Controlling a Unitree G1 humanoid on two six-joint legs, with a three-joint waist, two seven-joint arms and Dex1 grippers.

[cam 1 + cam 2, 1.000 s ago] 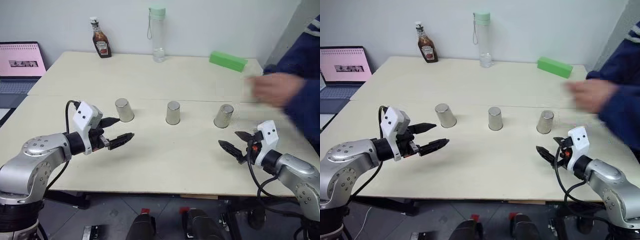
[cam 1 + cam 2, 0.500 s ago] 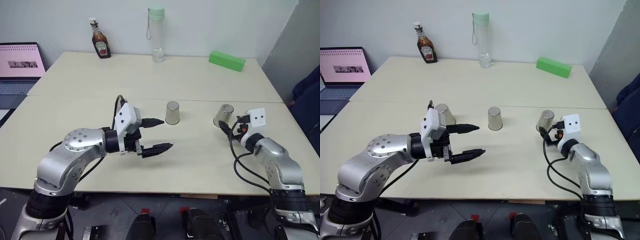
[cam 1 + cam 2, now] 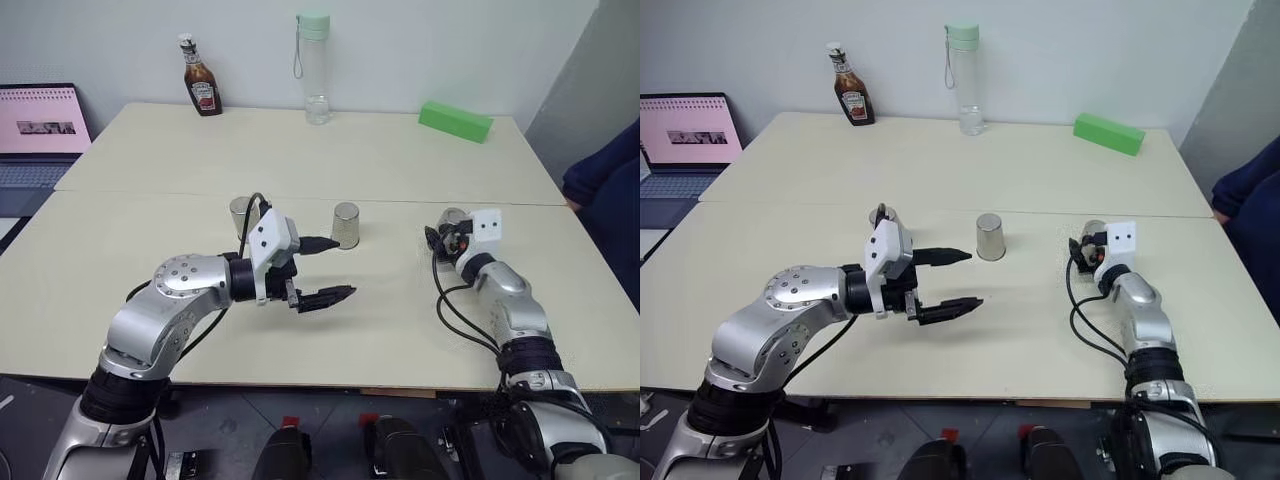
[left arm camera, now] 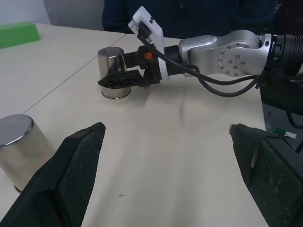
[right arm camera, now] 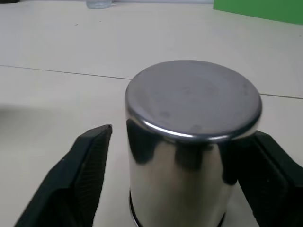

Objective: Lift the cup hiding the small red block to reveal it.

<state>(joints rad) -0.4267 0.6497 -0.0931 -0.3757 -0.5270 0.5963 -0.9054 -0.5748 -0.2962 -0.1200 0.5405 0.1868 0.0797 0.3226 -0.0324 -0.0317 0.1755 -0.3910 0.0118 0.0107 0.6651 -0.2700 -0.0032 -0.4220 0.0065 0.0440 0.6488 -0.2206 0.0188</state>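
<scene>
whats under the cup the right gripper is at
Nothing can be seen under it. The cup stands upside down, rim on the table, with the right gripper fingers on either side. Its steel wall covers whatever is underneath.

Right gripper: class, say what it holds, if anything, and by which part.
Nothing is held yet. The right gripper has its fingers on either side of the right-hand cup, level with its lower wall, with gaps showing. The left gripper is open and empty.
</scene>
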